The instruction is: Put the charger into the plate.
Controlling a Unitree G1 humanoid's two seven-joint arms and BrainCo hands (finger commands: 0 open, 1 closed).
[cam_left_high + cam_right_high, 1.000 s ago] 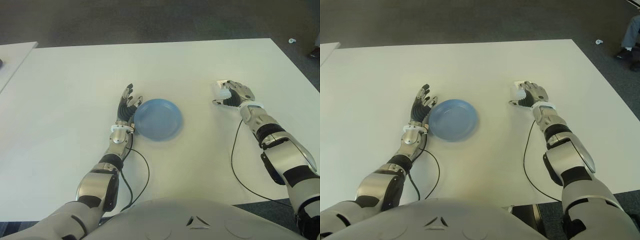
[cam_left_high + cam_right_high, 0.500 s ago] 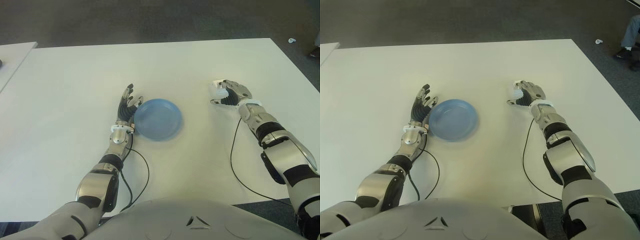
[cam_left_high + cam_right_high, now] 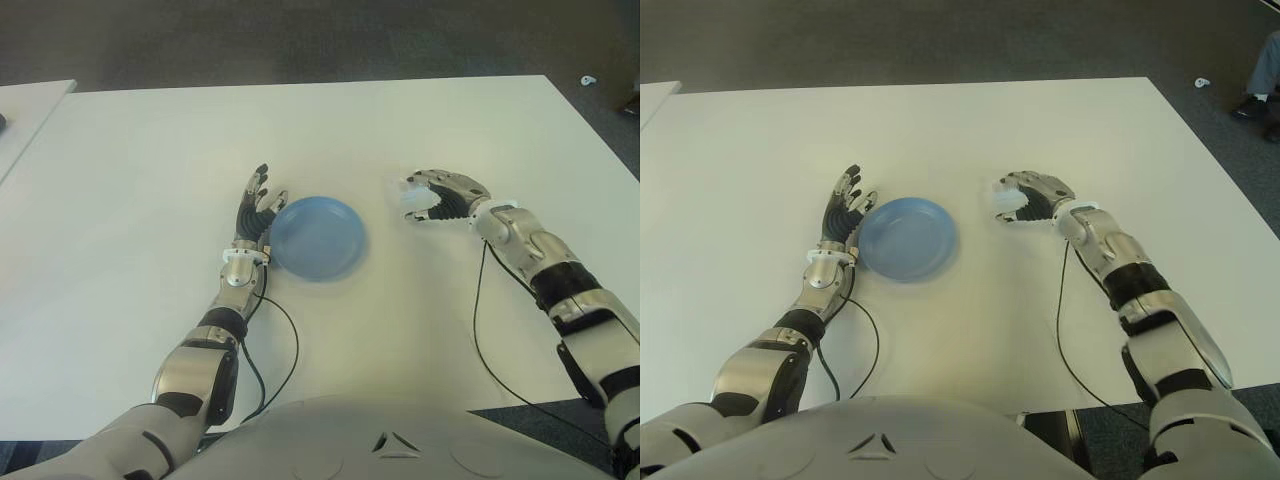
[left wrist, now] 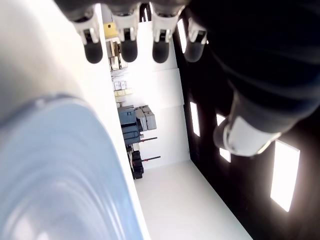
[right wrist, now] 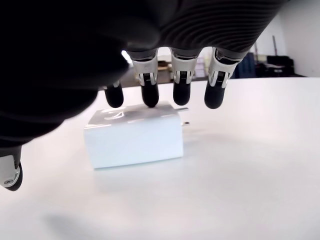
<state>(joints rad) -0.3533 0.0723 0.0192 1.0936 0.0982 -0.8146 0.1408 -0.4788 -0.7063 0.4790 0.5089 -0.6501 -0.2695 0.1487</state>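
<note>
A round blue plate (image 3: 318, 238) lies on the white table (image 3: 150, 160), with nothing in it. My right hand (image 3: 437, 196) hovers a short way to the right of the plate, its fingers curled over a white block charger (image 3: 413, 199). The right wrist view shows the fingertips (image 5: 149, 94) on top of the charger (image 5: 134, 136), the thumb low beside it and the prongs pointing right. My left hand (image 3: 255, 205) is open against the plate's left rim, fingers spread; the plate (image 4: 50, 165) fills the lower left of its wrist view.
Thin black cables trail from both wrists across the table, one on the right (image 3: 478, 330) and one on the left (image 3: 285, 350). A second white table (image 3: 25, 110) stands at far left. A person's leg (image 3: 1262, 70) shows on the floor at the far right.
My right hand has carried the charger leftward and a little nearer, from the table's right side toward the plate. The left hand and the plate have stayed put.
</note>
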